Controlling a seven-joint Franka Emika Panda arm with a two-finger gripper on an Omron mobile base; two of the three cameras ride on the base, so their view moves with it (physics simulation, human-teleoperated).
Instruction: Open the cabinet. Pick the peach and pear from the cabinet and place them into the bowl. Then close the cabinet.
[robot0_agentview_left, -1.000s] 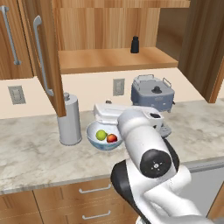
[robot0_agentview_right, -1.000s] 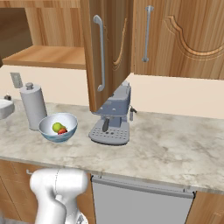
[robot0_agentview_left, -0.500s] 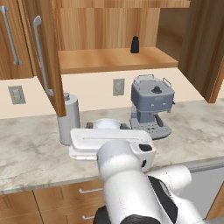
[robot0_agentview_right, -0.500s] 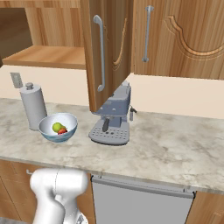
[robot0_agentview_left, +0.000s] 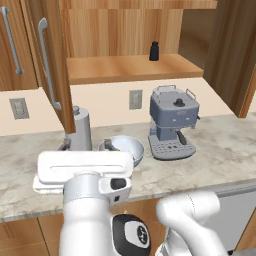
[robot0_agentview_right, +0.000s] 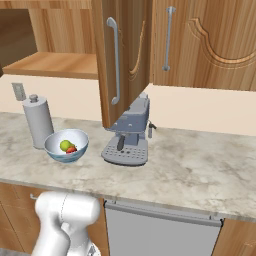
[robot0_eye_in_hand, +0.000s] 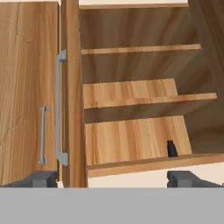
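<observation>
Cabinet (robot0_eye_in_hand: 131, 140) doors swung wide; gripper (robot0_eye_in_hand: 113, 178) spread.

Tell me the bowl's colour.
Pale blue-white and glossy; the bowl shows best in the right base view.

A pale marbled bench (robot0_agentview_right: 200, 170) ran beneath a cream wall (robot0_agentview_left: 110, 102) with two grey outlets (robot0_agentview_left: 135, 99); wooden drawers (robot0_agentview_right: 10, 215) and a grey appliance front (robot0_agentview_right: 160, 232) sat below; plain wooden doors (robot0_agentview_left: 10, 45) hung at left.
</observation>
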